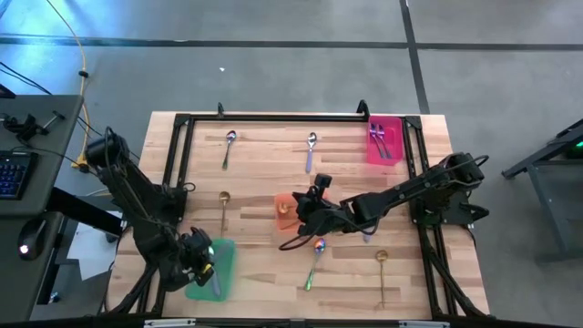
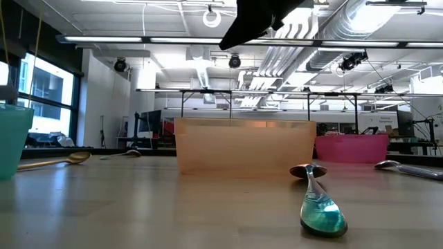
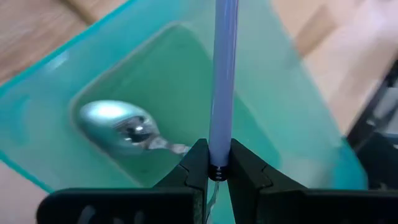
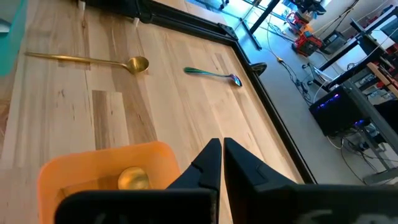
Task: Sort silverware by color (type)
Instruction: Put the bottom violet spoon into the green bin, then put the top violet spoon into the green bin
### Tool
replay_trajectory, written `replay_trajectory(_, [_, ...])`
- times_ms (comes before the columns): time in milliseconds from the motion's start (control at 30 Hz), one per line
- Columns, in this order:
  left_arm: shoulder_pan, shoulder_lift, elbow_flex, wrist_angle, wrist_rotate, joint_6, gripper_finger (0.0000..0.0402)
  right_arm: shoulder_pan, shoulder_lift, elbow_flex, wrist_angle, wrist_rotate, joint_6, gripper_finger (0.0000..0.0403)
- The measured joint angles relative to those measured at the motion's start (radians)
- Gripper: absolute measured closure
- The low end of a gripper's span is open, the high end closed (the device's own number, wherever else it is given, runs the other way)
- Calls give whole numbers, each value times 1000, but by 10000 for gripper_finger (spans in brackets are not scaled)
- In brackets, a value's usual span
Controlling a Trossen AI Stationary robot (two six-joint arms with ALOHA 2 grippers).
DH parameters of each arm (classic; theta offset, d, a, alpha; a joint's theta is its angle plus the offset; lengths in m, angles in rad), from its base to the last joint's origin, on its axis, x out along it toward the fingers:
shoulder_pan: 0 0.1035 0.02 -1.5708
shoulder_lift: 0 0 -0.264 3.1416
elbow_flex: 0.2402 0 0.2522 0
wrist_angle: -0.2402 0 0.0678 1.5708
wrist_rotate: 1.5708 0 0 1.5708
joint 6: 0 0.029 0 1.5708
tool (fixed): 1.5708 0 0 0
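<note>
- Left tool [image 3: 217,167]: clenched on the pale lilac handle of a spoon [image 3: 222,74], held over the green tray [image 1: 224,264] at the table's near left corner. In the left wrist view another spoon's bowl [image 3: 118,127] lies low inside the tray; the held spoon's bowl is out of sight.
- Right tool [image 4: 221,157]: fingers closed together with nothing between them, positioned above the orange tray [image 4: 62,174] at the table's centre. A gold spoon bowl [image 4: 133,179] lies inside that tray.
- Table [image 1: 264,155]: light wooden planks, bordered by a black metal frame [image 1: 273,117] along the far edge and both sides.
- Silverware loose on the table:
  - gold spoon [image 1: 223,208], left of the orange tray;
  - rainbow spoon [image 1: 315,261], just in front of the right tool; the low view shows its blue-green handle end closest to the camera;
  - gold spoon [image 1: 382,273], near the front right;
  - rainbow spoon [image 1: 229,147], far left;
  - purple-handled spoon [image 1: 311,149], far centre.
- Pink tray [image 1: 383,140]: far right corner, holding purple-handled pieces; their type cannot be told.
- Room: grey concrete floor [image 1: 273,55] crossed by dark seam lines. A side desk with a keyboard [image 1: 13,173] and a mouse [image 1: 31,237] stands to the left of the table. The low view shows a workshop interior with ceiling strip lights [image 2: 173,40], exposed ducts [image 2: 387,28] and windows [image 2: 45,97] at left.
</note>
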Motion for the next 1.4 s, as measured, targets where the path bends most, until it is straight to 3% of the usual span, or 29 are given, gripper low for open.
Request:
replay_trajectory(133, [0,46,0,2,31,-28,375,0,0,0,14,-11,1,403])
replay_trajectory(433, [1,49,13,25,12,34,313,24,0,0,21,-44,18,403])
replay_trajectory(667, [4,-8,78,4,-32,322,315,69,-2,0,-20,-78,125,403])
replay_trajectory(833, [91,-30,78,119,-64,652,376,119,-5,-50,-11,0,287,403])
replay_trajectory(900, [152,-36,74,224,-27,822,395,136,-6,-93,7,21,366,403])
replay_trajectory(1067, [327,-30,22,519,182,1163,399,148,-9,-217,138,31,514,403])
replay_trajectory(1233, [498,-29,-69,735,344,1351,401,136,-32,-331,256,38,613,403])
replay_trajectory(1400, [632,-29,-167,1016,448,1493,401,134,-142,-474,405,76,672,403])
